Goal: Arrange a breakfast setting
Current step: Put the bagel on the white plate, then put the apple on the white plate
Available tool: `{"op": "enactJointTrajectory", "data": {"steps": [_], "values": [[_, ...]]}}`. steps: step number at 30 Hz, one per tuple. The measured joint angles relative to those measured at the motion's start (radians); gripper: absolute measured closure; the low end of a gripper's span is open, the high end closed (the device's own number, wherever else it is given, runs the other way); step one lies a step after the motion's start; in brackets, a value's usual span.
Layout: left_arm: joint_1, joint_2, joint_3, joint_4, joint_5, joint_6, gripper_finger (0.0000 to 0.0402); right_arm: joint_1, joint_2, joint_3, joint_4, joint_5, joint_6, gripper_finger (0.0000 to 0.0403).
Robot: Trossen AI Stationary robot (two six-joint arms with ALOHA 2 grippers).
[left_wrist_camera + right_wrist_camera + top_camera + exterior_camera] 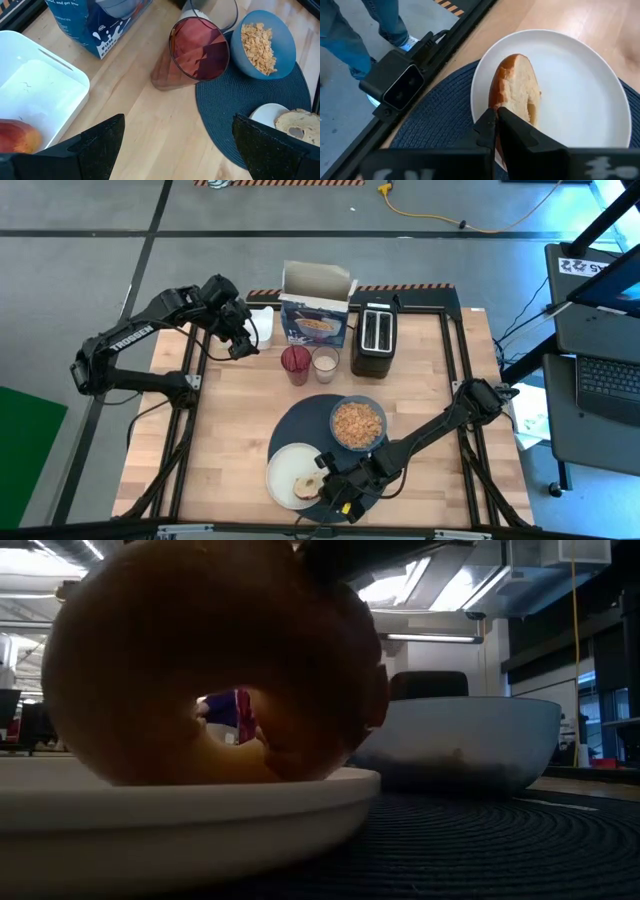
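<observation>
One placemat (pixel 300 430), one bowl (pixel 357 423), one plate (pixel 285 477), one bagel half (pixel 307 484), two glasses (pixel 296 365), one toaster (pixel 375 338), one apple (pixel 15 139).

The counter (pixel 230 440) is pale, smooth wood planks. The placemat (pixel 440 117) is woven, ribbed cloth, matt. The plate (pixel 585 90) looks glossy and smooth. The bagel (pixel 517 92) has a browned, shiny crust.

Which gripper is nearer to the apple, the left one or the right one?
Left. The left gripper hovers by the white bin holding the apple; the right gripper is across the table, pinching the bagel.
</observation>
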Motion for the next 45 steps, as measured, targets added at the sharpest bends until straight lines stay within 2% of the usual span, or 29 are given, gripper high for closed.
{"op": "enactJointTrajectory", "data": {"steps": [8, 17, 22, 26, 29, 31, 34, 38, 42, 45], "values": [[0.000, 0.000, 0.000, 0.000, 0.010, 0.000, 0.0047, 0.000, 0.013, -0.001, 0.013, 0.001, -0.010, 0.0374], [0.000, 0.000, 0.000, -0.001, 0.023, -0.001, 0.0047, -0.021, 0.012, 0.000, 0.022, -0.020, -0.004, 0.0314], [0.002, -0.019, 0.000, -0.019, 0.022, -0.001, 0.0047, -0.027, -0.006, 0.005, 0.000, -0.027, 0.019, 0.0300], [0.003, -0.062, 0.000, -0.059, 0.000, -0.001, 0.0047, -0.045, -0.023, 0.089, -0.163, -0.029, 0.019, 0.0303], [0.003, -0.096, 0.000, -0.091, -0.065, 0.005, 0.0047, -0.067, -0.033, 0.191, -0.417, -0.023, 0.019, 0.0309], [0.003, -0.106, 0.000, -0.100, -0.097, 0.027, 0.0047, -0.070, -0.050, 0.257, -0.543, 0.035, 0.019, 0.0313], [0.007, -0.106, 0.000, -0.107, -0.159, 0.041, 0.0047, -0.064, -0.079, 0.336, -0.686, 0.188, -0.004, 0.0320], [0.086, -0.064, 0.001, -0.109, -0.277, -0.001, 0.0047, -0.063, -0.125, 0.392, -0.839, 0.356, 0.001, 0.0328], [0.222, 0.037, 0.001, -0.127, -0.273, 0.004, 0.0046, -0.065, -0.185, 0.397, -0.933, 0.446, 0.073, 0.0335], [0.308, 0.122, 0.001, -0.129, -0.264, 0.018, 0.0046, -0.058, -0.218, 0.397, -0.987, 0.458, 0.106, 0.0336]]}}
